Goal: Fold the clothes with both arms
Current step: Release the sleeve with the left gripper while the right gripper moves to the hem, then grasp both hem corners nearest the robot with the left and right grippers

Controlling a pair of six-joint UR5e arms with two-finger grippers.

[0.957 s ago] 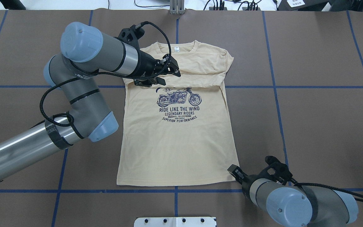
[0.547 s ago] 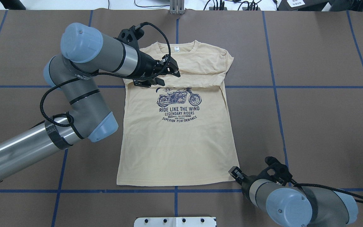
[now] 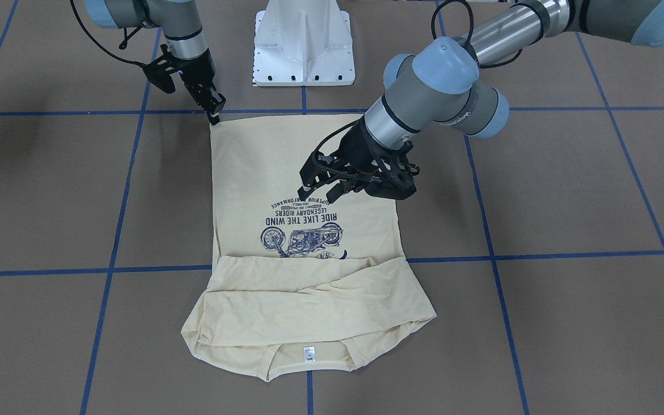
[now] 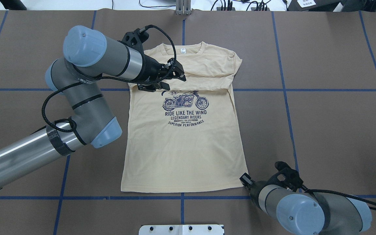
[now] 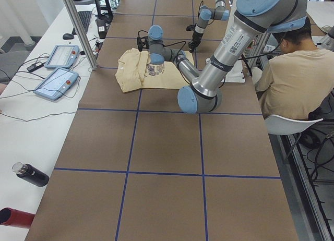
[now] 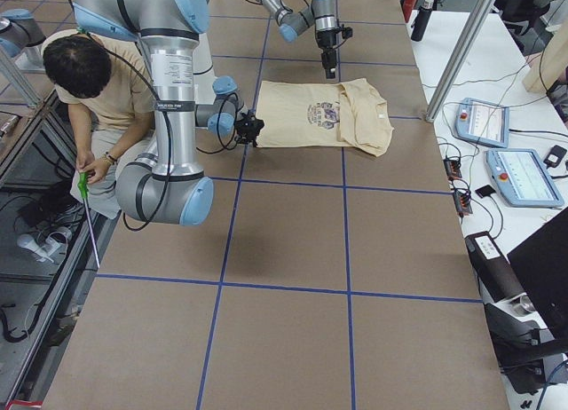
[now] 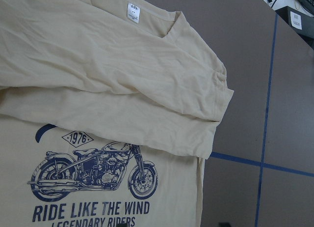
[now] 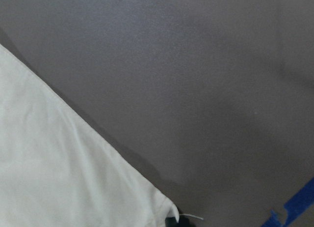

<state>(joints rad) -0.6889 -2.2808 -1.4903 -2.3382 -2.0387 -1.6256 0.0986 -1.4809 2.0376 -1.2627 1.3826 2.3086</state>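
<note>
T-shirt is lying flat at middle of the counter, print up, hem toward robot-side edge, sleeves folded across chest. Left end effector is hovering over the chest w/ fingers spread, gripping nothing. Right end effector is touching a hem corner; closed.

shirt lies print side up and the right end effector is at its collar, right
No: the right end effector is at the bottom hem corner of the shirt, not the neck end, as the overhead exterior view shows. The rest holds.
</note>
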